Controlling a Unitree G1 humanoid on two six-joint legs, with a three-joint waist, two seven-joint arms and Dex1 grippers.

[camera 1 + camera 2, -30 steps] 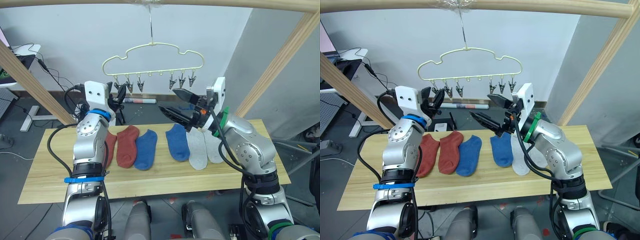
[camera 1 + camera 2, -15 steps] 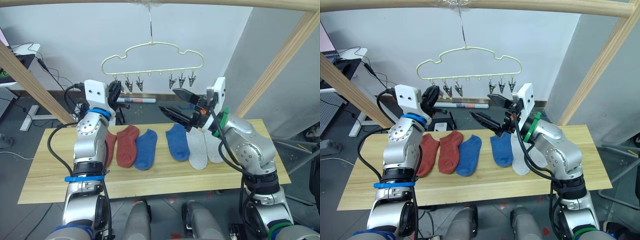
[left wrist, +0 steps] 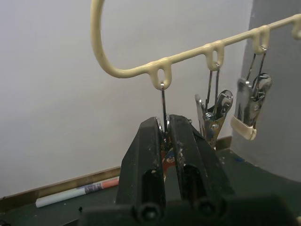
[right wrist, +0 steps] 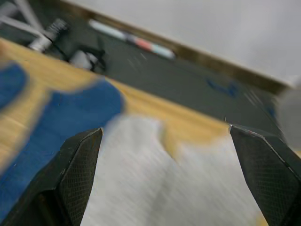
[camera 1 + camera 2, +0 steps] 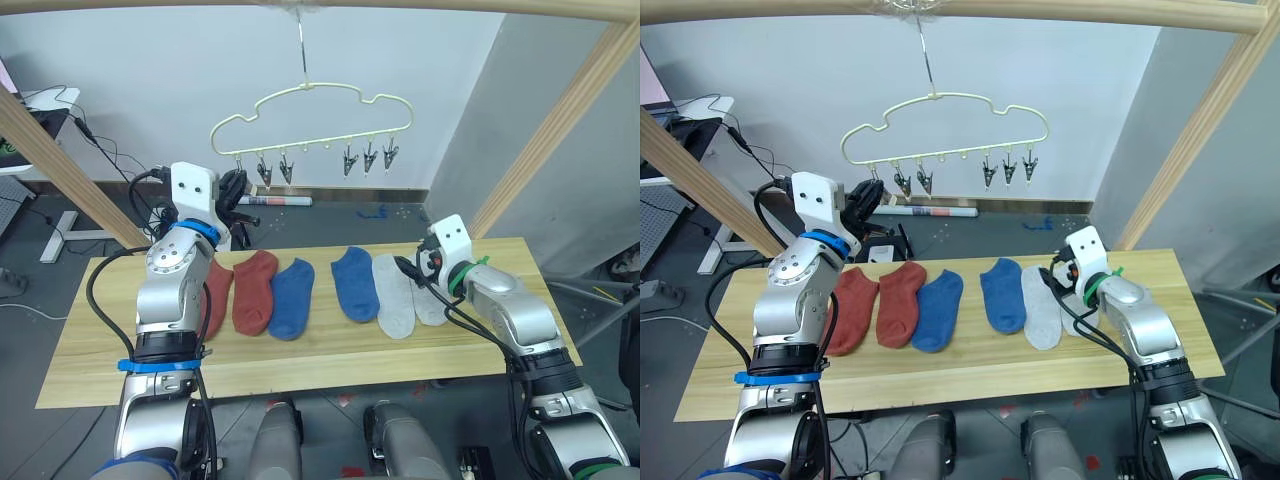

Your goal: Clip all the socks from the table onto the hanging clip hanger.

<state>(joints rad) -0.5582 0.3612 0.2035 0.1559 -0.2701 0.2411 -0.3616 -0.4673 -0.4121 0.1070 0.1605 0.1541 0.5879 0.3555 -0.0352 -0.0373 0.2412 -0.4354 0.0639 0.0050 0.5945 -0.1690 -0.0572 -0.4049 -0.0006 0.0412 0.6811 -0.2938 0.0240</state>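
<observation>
Six socks lie in a row on a light wooden table (image 5: 300,355): two rust-red socks (image 5: 252,291), two blue socks (image 5: 291,298) and two light grey socks (image 5: 394,296). Above them hangs a pale-yellow hanger (image 5: 312,112) with small grey metal clips (image 5: 350,161). Both grippers' fingers (image 3: 153,155) are black, and a white tube with red and teal bands (image 5: 274,201) lies on the dark floor (image 5: 330,225).

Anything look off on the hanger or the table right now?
Nothing is spilled or damaged. The six socks lie flat in a row on the table. One oddity: the clip hanger hangs slightly tilted, its left end lower, where the left end effector is shut on the leftmost clip. The right end effector is open above the grey socks.
</observation>
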